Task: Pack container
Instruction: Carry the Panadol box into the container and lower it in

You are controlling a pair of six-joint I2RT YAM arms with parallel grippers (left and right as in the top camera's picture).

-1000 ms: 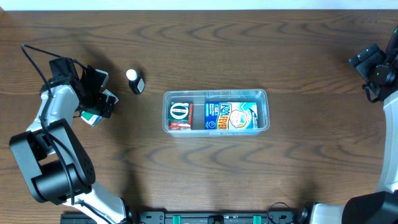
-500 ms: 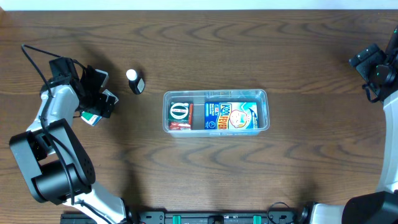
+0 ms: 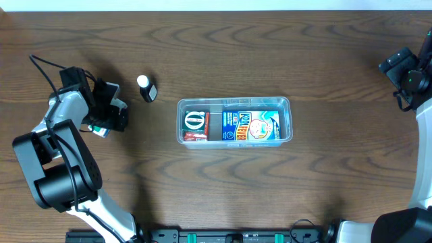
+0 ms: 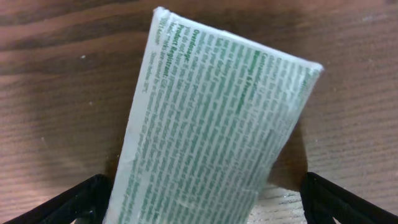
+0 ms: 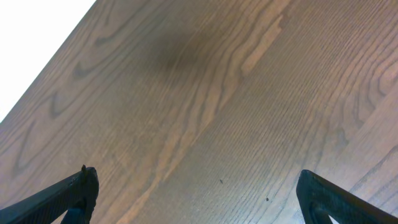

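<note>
Right now my left gripper (image 3: 111, 115) hangs over a flat white packet with green print (image 4: 217, 124) near the left edge of the desk (image 3: 270, 189). The jaws are spread wide to either side of its narrow width and are not yet closed on it. In the left wrist view, the packet's long axis runs away from the fingers, tilted a little off straight. The container (image 3: 233, 100) sits around the middle of the desk, well apart from the packet on my left. Its long side runs parallel to the front edge, and other packets already lie inside. A small white-capped bottle (image 3: 146, 88) stands between the two, nearer the far edge. My right gripper (image 5: 199, 196) is also wide open, over bare wood by the right edge. I judge the left arm the nearer one for this packet.
</note>
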